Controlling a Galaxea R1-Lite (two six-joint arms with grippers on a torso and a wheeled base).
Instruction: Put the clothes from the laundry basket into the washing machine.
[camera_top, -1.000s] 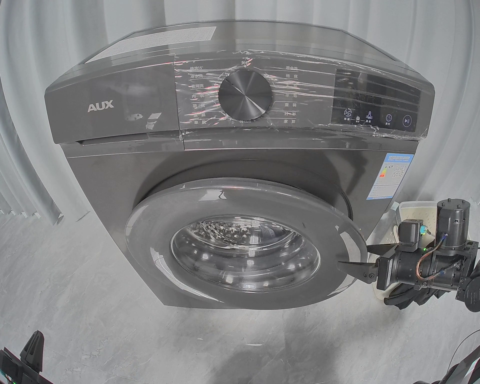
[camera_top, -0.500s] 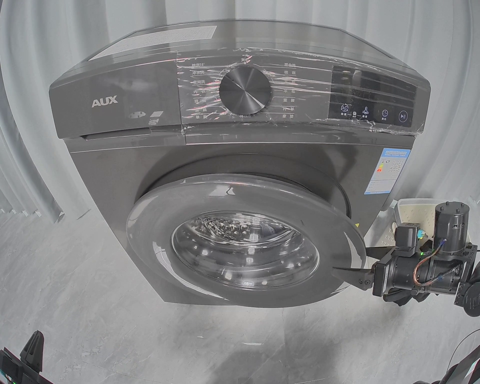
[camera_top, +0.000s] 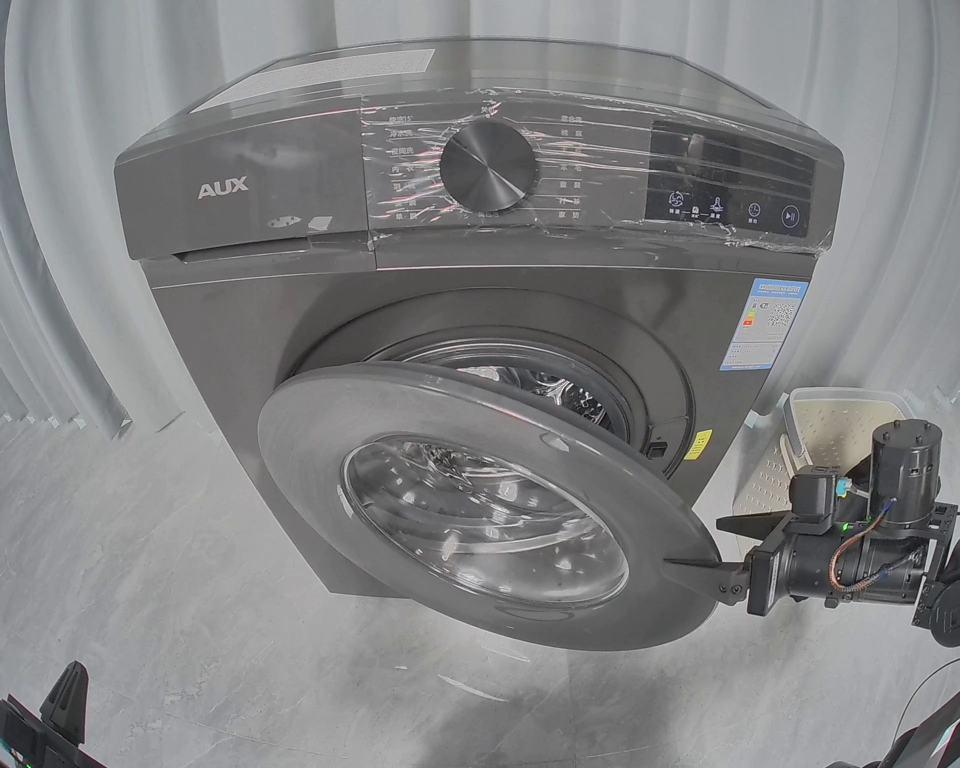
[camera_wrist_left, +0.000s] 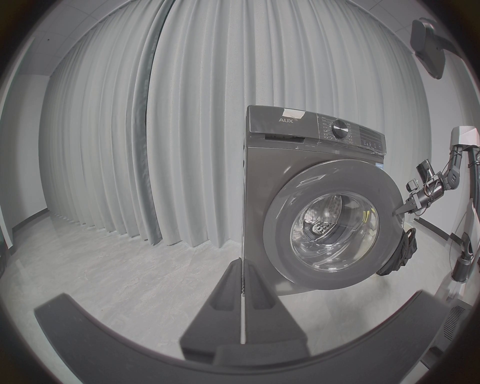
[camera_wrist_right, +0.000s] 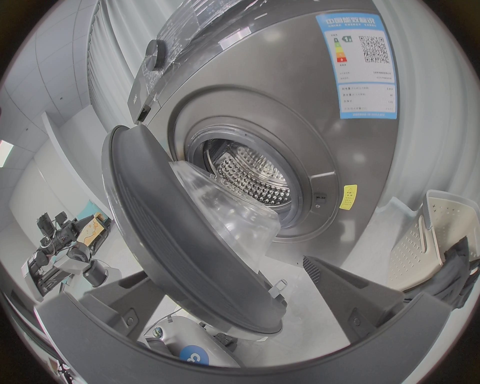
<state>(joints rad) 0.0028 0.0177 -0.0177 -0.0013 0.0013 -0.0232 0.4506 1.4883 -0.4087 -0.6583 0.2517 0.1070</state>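
Right gripper at the rim of the partly open washer door

The grey front-loading washing machine (camera_top: 250, 330) is standing with its round glass-bowled door (camera_top: 480, 500) swung partly open, the perforated steel drum (camera_top: 545, 380) showing behind it. The right gripper (camera_top: 693, 544) is holding its fingers wide apart with the door's free rim lying between them, clamping nothing. The left gripper (camera_wrist_left: 242, 265) is hanging low and well apart from the machine, fingers pressed together and holding nothing. The cream perforated plastic laundry basket (camera_top: 850, 420) is sitting just beside the machine's right side, dark clothes (camera_wrist_right: 455, 280) draping over its edge.
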